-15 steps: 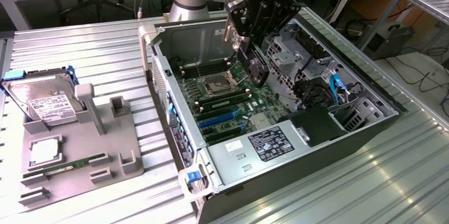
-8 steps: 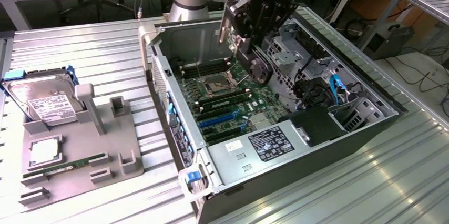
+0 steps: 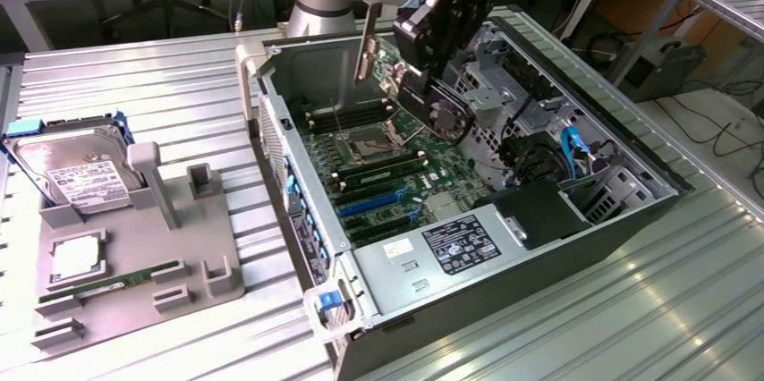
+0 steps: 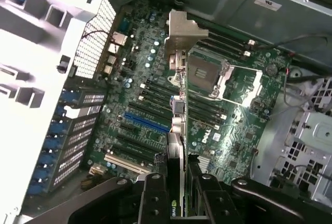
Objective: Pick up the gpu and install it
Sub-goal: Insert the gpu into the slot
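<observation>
The gripper [image 3: 428, 77] [image 4: 179, 185] is clamped tightly on the gpu [image 3: 371, 48] [image 4: 181, 35]. It holds the card on edge, high over the motherboard [image 3: 382, 166] inside the open computer case [image 3: 525, 309], at the exterior view's right. This posture does not line it up with a slot.

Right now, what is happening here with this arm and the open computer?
The gripper is shut on the gpu and holds it on edge above the motherboard inside the open computer case. The card is not seated in any slot. A hard drive stands in the grey holder beside the case.
</observation>
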Robot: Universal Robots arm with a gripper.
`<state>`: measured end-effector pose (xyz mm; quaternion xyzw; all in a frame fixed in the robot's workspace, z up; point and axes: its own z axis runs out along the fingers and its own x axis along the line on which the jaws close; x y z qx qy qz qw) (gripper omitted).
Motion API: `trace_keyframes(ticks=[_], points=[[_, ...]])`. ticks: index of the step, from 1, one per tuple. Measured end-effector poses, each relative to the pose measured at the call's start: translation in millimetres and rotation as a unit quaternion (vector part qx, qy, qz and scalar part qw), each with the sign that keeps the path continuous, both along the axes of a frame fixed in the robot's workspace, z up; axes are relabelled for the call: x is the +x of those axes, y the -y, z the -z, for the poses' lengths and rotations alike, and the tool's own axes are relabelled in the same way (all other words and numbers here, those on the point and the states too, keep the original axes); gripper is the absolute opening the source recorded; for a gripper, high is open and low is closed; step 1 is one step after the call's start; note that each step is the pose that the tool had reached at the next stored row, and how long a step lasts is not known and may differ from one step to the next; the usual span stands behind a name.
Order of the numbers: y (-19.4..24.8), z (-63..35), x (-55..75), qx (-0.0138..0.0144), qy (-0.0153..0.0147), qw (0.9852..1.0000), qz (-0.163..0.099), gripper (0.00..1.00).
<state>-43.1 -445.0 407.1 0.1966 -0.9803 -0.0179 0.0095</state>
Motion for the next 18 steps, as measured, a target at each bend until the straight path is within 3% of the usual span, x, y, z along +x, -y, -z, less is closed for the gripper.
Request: trace_keyframes(ticks=[4,8,13,16,18], points=[[0.0,0.4,0.0,0.0007,0.0000,0.9992,-0.039,0.26],[0.0,0.8,0.0,0.0012,0.0000,0.9971,-0.076,0.26],[0.0,1.4,0.0,0.0018,0.0000,0.9923,-0.124,0.26],[0.0,1.8,0.0,0.0021,0.0000,0.9884,-0.152,0.26],[0.0,2.1,0.0,0.0024,0.0000,0.9848,-0.174,0.26]])
